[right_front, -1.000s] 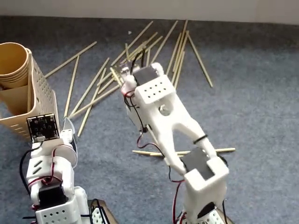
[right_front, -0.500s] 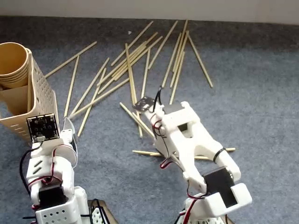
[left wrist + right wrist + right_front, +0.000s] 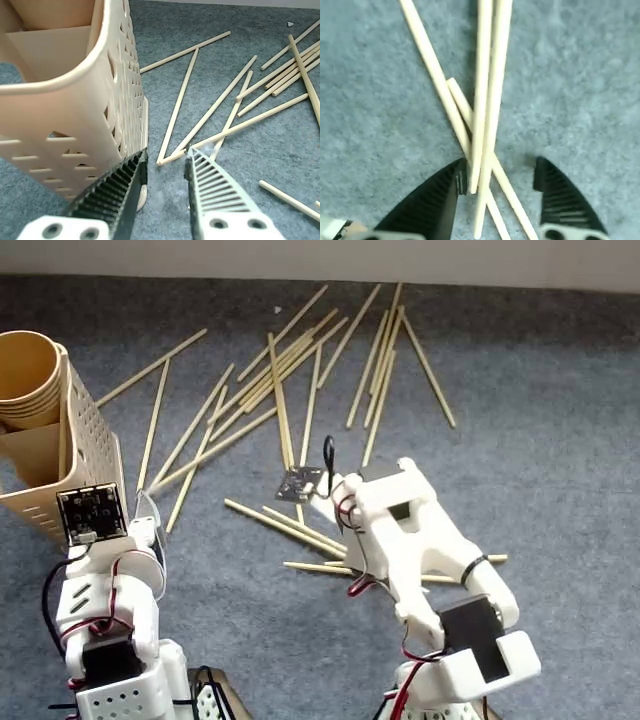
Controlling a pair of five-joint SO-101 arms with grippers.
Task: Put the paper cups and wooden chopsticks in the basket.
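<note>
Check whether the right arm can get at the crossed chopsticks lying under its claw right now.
Probably yes. The right claw is open and straddles the crossed chopsticks, which lie bare on the carpet with nothing over them. They lie flat, so pinching could be fiddly.

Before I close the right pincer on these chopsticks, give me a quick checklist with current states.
1. Right pincer open: ok.
2. Chopsticks between its jaws: ok, several lie there.
3. One stick isolated: not ok, they cross each other.
4. Fingertips down at the carpet: cannot tell.
5. Basket upright with room: ok, paper cups stacked at one end.
6. Left pincer open and empty beside the basket: ok.
</note>
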